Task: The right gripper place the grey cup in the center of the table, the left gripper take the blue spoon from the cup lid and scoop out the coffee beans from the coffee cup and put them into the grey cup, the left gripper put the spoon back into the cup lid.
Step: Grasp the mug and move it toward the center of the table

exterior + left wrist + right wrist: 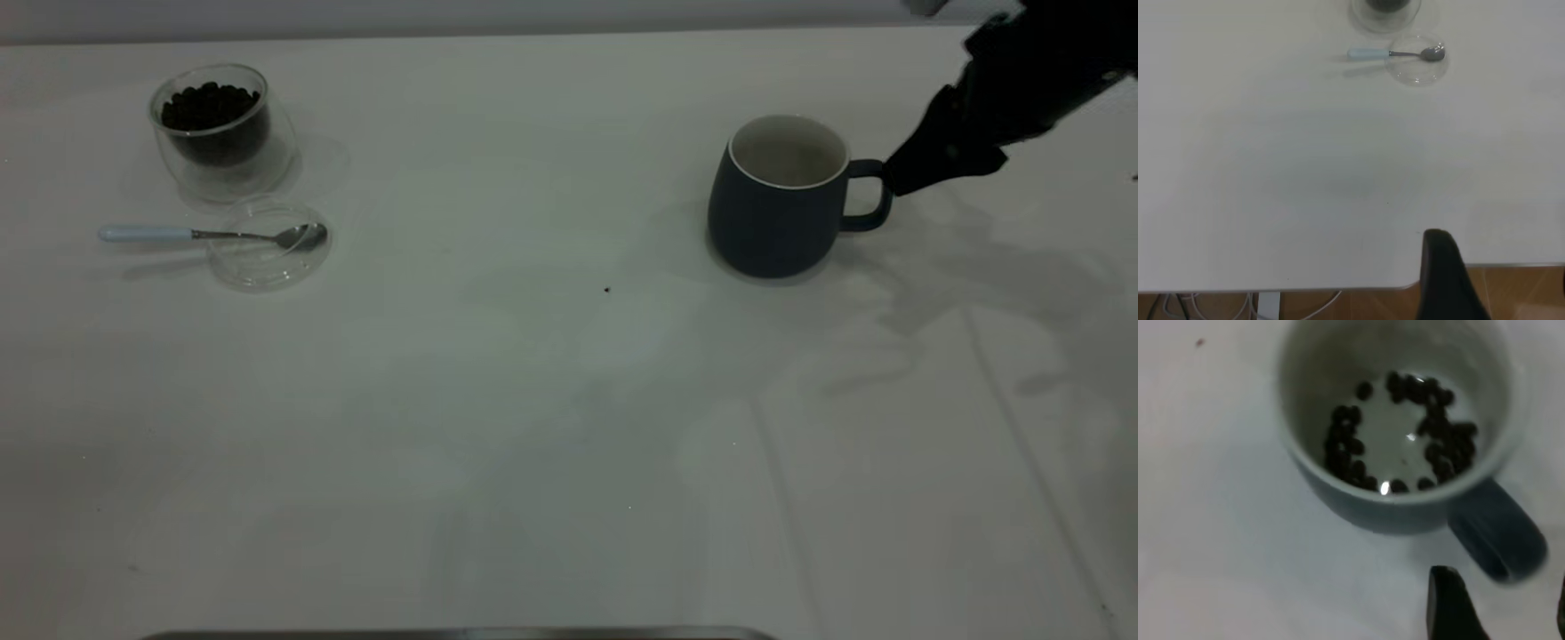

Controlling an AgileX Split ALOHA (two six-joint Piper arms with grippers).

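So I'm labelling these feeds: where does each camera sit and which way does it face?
Exterior: above, facing the white table; right gripper at the dark blue-grey mug handle.
Left wrist: high at the table edge, looking across to the pale-blue-handled spoon on the clear round lid; own finger shows.
Right wrist: straight down into the mug, dark beans inside; own fingertip shows.
Shared: exterior and left wrist both show spoon and lid.

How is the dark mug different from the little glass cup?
The grey cup is opaque blue-grey with a white inside; the coffee cup is clear glass. The grey cup has a loop handle and looks bigger; the coffee cup has no handle. The grey cup holds only a scatter of coffee beans on its bottom, while the coffee cup holds a full heap. The right gripper is at the grey cup's handle; nothing is near the coffee cup. Both stand upright on the table.
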